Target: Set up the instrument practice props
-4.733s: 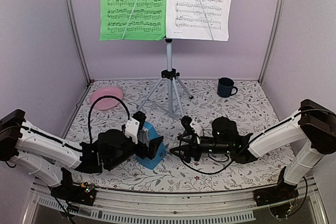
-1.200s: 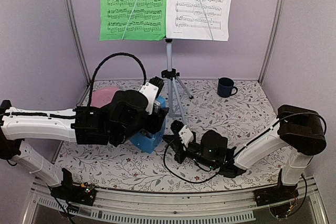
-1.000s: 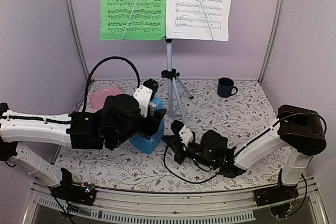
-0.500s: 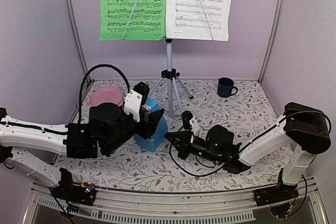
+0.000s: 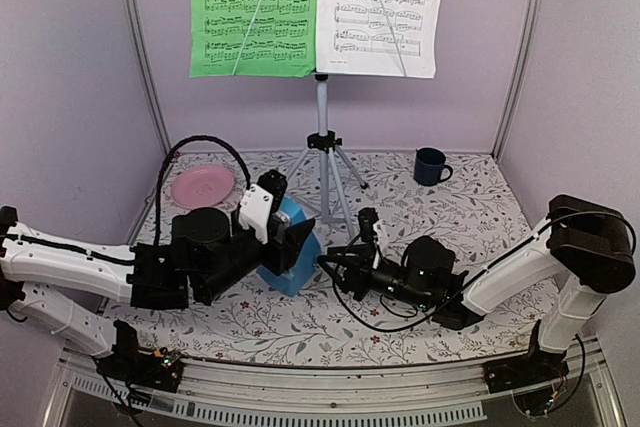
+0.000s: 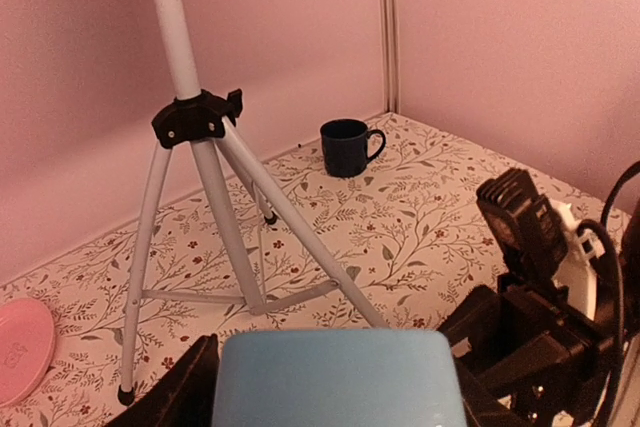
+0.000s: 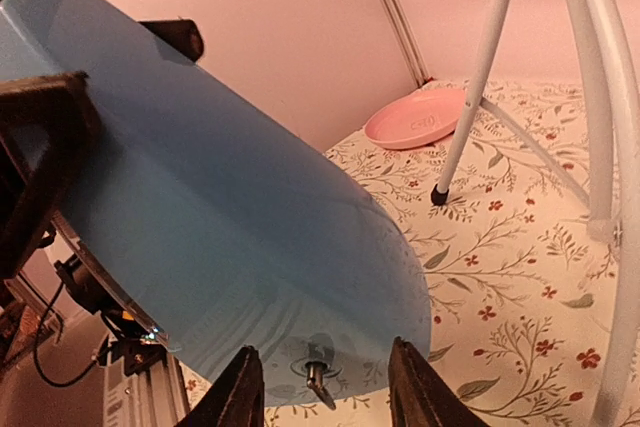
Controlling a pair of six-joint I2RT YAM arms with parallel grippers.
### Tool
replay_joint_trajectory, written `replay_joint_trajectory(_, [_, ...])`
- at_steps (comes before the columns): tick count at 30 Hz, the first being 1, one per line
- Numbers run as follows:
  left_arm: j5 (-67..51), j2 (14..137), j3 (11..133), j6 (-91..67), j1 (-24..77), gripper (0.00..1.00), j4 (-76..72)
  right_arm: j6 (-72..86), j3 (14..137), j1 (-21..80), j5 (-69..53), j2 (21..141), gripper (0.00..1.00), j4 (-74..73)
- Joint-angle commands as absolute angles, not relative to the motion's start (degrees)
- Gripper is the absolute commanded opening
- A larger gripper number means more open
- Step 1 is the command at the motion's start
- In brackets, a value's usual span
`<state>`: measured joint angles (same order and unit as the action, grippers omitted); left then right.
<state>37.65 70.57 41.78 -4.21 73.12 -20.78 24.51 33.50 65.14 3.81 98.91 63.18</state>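
Music stand point(image 5: 322, 117) erected, sheet-music pages point(image 5: 255, 12) mounted. Metronome point(image 5: 296, 249) not yet placed: held tilted over the counter point(image 5: 480, 217), left gripper point(image 6: 330, 387) clamped on it. Right gripper point(image 7: 325, 387) fingers apart at its base.

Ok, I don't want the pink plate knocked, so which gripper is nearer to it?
Left. The left gripper, shut on the metronome, sits just right of the pink plate, toward the near edge; the right gripper is past the metronome, farther right.

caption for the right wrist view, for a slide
Tilted blue metronome, small metal knob between the open right fingers, pink plate behind
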Motion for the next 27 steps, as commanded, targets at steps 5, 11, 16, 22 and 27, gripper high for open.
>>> replay_joint_trajectory(5, [28.2, 73.4, 39.5, -6.5, 70.9, 0.10, -31.4, 21.3, 26.8, 64.8, -1.8, 91.0, 0.70, 62.5])
replay_joint_trajectory(11, [19.3, 76.0, 37.0, -5.0, 70.5, 0.10, -37.4, 18.9, 22.9, 64.7, 0.4, 81.8, 0.99, 56.1])
replay_joint_trajectory(16, [12.1, 80.2, 37.1, -3.5, 70.5, 0.10, -43.3, 17.2, 22.2, 63.3, 3.1, 74.2, 0.99, 47.2])
replay_joint_trajectory(22, [6.4, 87.2, 41.3, -0.5, 70.4, 0.11, -45.9, 17.4, 19.7, 61.3, 5.7, 63.9, 0.99, 40.2])
replay_joint_trajectory(27, [3.3, 92.1, 43.4, 1.0, 70.3, 0.15, -47.2, 19.9, 18.3, 57.8, 10.4, 56.0, 0.99, 33.4])
